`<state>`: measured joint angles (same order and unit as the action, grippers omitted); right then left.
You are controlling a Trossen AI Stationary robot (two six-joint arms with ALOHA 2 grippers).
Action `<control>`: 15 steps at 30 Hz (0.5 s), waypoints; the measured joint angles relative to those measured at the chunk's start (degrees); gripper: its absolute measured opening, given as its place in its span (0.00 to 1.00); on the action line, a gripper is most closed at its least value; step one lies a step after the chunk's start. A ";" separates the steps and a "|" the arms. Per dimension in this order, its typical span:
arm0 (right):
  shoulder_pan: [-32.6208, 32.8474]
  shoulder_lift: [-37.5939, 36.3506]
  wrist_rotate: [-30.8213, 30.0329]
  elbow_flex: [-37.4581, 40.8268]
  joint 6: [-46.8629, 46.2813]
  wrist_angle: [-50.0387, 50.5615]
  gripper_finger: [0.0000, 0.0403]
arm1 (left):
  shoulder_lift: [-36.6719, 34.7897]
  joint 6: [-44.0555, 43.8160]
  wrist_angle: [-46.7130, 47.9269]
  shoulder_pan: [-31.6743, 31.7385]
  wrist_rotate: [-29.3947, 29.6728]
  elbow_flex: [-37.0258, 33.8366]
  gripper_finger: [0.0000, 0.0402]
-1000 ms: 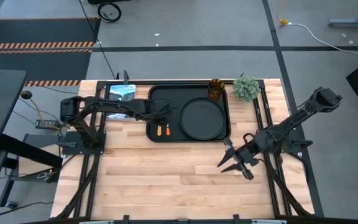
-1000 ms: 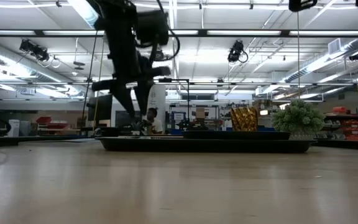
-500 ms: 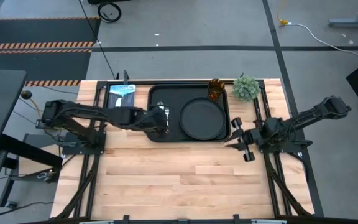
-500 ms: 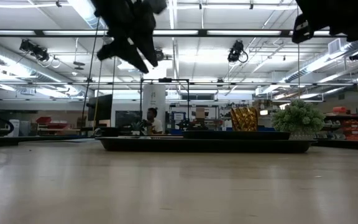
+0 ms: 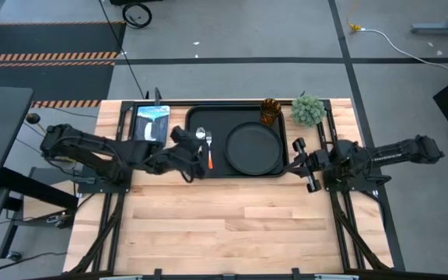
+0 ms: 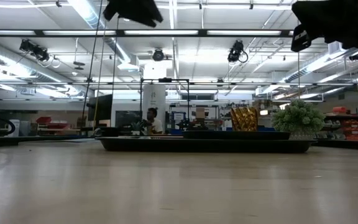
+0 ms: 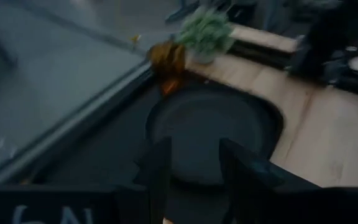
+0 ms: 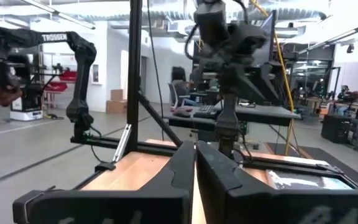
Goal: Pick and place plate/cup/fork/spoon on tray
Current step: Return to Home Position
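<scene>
The black tray (image 5: 195, 118) lies at the table's far middle. On its right half rests the round black plate (image 5: 253, 148). The amber cup (image 5: 270, 110) stands in the tray's far right corner. The spoon (image 5: 200, 134) and the fork (image 5: 209, 152) lie side by side on the tray's left half, handles toward the near edge. My left gripper (image 5: 190, 161) hangs open above the tray's near left corner with nothing between its fingers; in its wrist view it points at the plate (image 7: 213, 127). My right gripper (image 5: 296, 159) is shut and empty, just right of the tray.
A green potted plant (image 5: 308, 110) stands right of the cup, beside the tray's far right corner. A blue-white picture card (image 5: 151, 123) lies left of the tray. The near half of the wooden table (image 5: 224, 225) is bare. A person sits in the room beyond (image 6: 150, 121).
My left gripper has risen from the tray's left half, rolling as it went and uncovering the spoon and fork. My right gripper has pulled back toward the table's far right and has shut from part open.
</scene>
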<state>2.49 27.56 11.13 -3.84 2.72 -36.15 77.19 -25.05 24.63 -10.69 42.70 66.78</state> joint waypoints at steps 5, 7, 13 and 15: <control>-4.15 -2.16 1.14 0.00 -0.68 0.44 0.02 | 0.07 11.97 -7.73 -1.21 -0.71 -0.02 0.35; -6.11 -2.88 1.08 0.00 -0.71 0.61 0.01 | 0.07 15.78 -9.26 -1.18 -0.71 -0.02 0.35; -11.83 -5.74 0.57 0.00 -2.30 5.39 0.02 | 0.07 25.94 -10.23 -0.41 -0.74 -0.02 0.35; -13.08 -6.27 0.53 0.00 -3.85 7.59 0.02 | 0.07 28.00 -10.85 0.43 -0.74 -0.04 0.35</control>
<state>-10.59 21.29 11.66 -3.84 -1.13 -28.56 77.26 2.95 13.79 -10.27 41.96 66.74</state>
